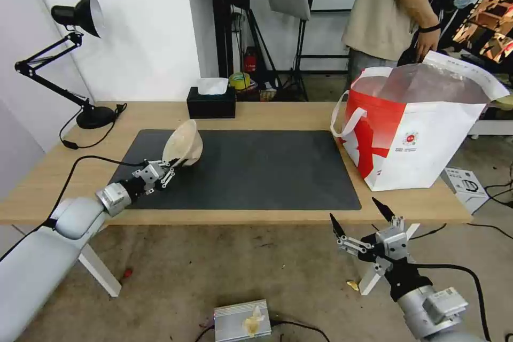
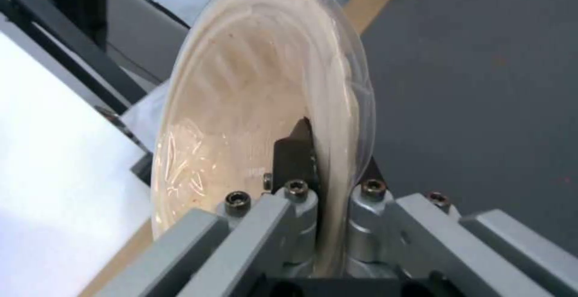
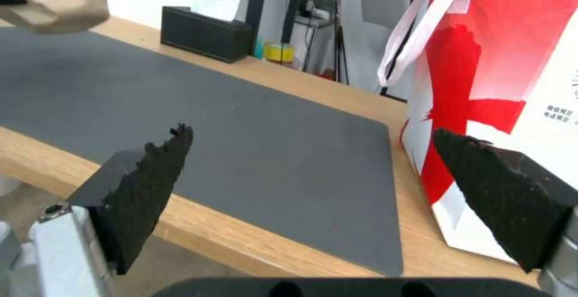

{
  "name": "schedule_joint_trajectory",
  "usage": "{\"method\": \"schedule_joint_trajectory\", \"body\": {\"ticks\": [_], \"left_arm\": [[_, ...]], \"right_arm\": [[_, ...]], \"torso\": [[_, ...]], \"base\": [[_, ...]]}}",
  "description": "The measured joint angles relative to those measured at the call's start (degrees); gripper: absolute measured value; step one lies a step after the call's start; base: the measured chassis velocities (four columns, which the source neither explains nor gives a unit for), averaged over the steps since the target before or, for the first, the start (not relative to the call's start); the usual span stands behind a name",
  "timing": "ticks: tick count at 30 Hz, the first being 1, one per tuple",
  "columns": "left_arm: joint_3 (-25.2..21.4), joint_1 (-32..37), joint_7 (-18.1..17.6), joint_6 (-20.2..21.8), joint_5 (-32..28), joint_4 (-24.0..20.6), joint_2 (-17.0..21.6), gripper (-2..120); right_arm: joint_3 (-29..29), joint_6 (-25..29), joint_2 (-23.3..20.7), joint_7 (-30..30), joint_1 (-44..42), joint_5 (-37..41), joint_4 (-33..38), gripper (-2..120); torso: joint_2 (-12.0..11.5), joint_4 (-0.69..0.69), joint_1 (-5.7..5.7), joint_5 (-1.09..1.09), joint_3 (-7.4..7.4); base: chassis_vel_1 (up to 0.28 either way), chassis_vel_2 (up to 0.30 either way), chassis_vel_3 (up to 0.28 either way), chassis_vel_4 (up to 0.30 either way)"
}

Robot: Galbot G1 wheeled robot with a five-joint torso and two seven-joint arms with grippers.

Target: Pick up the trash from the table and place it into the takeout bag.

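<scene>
Dark mat (image 1: 256, 171) bare from centre to right edge; takeout bag (image 1: 422, 139) beyond, mouth open upward

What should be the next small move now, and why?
Probably carry the beige bowl rightward toward the takeout bag. The left hand grips its rim, tilted on edge above the mat, while the bag stands open at the table's right end.

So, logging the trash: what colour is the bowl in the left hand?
Beige, a paper-like round bowl, clearest in the left wrist view.
</scene>
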Motion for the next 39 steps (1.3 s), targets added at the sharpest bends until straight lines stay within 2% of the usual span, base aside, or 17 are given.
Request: {"method": "schedule_joint_trajectory", "body": {"ticks": [4, 8, 12, 16, 17, 20, 21, 22, 25, 35, 39], "left_arm": [[-3.6, 3.4, -1.0, -0.2, -1.3, -3.2, 0.4, 1], [-4.4, 4.0, -1.1, -0.2, -1.7, -4.2, 0.4, 1], [-5.5, 4.5, -1.3, 0.1, -2.4, -7.6, 0.1, 1], [-8.6, 7.1, -1.6, 1.5, -3.1, -14.6, 0.0, 1], [-8.6, 7.1, -1.6, 1.5, -3.1, -14.6, 0.0, 1], [-10.9, 8.9, -1.8, 2.5, -3.7, -19.8, 0.5, 1], [-11.0, 9.3, -1.9, 3.1, -4.0, -21.8, 1.0, 1], [-11.0, 9.3, -1.9, 3.1, -4.0, -21.8, 1.0, 1], [-11.0, 9.7, -2.2, 4.1, -3.9, -25.4, 1.6, 1], [-12.0, 11.8, -2.7, 4.7, -4.0, -28.1, 3.0, 1], [-9.3, 8.8, -2.8, 4.8, -4.0, -29.1, 3.9, 1]], "right_arm": [[0.0, 0.0, 0.0, 0.0, 0.0, 0.0, 0.0, 100], [0.0, 0.0, 0.0, 0.0, 0.0, 0.0, 0.0, 100], [0.0, 0.0, 0.0, 0.0, 0.0, 0.0, 0.0, 100], [0.0, 0.0, 0.0, 0.0, 0.0, 0.0, 0.0, 100], [0.0, 0.0, 0.0, 0.0, 0.0, 0.0, 0.0, 100], [0.0, 0.0, 0.0, 0.0, 0.0, 0.0, 0.0, 100], [0.0, 0.0, 0.0, 0.0, 0.0, 0.0, 0.0, 100], [0.0, 0.0, 0.0, 0.0, 0.0, 0.0, 0.0, 100], [0.0, 0.0, 0.0, 0.0, 0.0, 0.0, 0.0, 100], [0.0, 0.0, 0.0, 0.0, 0.0, 0.0, 0.0, 100], [0.0, 0.0, 0.0, 0.0, 0.0, 0.0, 0.0, 100]], "torso": [[0.0, 0.00, 0.00, 0.00, 0.00], [0.0, 0.00, 0.00, 0.00, 0.00], [0.0, -0.01, 0.00, 0.00, 0.00], [0.0, -0.01, 0.00, 0.00, 0.00], [0.0, -0.01, 0.00, 0.00, 0.00], [0.0, 0.00, -0.01, 0.01, -0.01], [0.0, 0.00, -0.01, 0.00, 0.00], [0.0, 0.00, -0.01, 0.00, 0.00], [0.0, -0.01, 0.00, 0.01, 0.00], [0.0, 0.01, 0.00, -0.01, 0.00], [0.0, -0.01, 0.00, 0.00, 0.00]], "base": [[0.000, 0.000, 0.000, 0.000], [0.000, 0.000, 0.000, 0.000], [0.000, 0.000, 0.000, 0.000], [0.000, 0.000, 0.000, 0.000], [0.000, 0.000, 0.000, 0.000], [0.000, 0.000, 0.000, 0.000], [0.000, 0.000, 0.000, 0.000], [0.000, 0.000, 0.000, 0.000], [0.000, 0.000, 0.000, 0.000], [0.000, 0.000, 0.000, 0.000], [0.000, 0.000, 0.000, 0.000]]}}
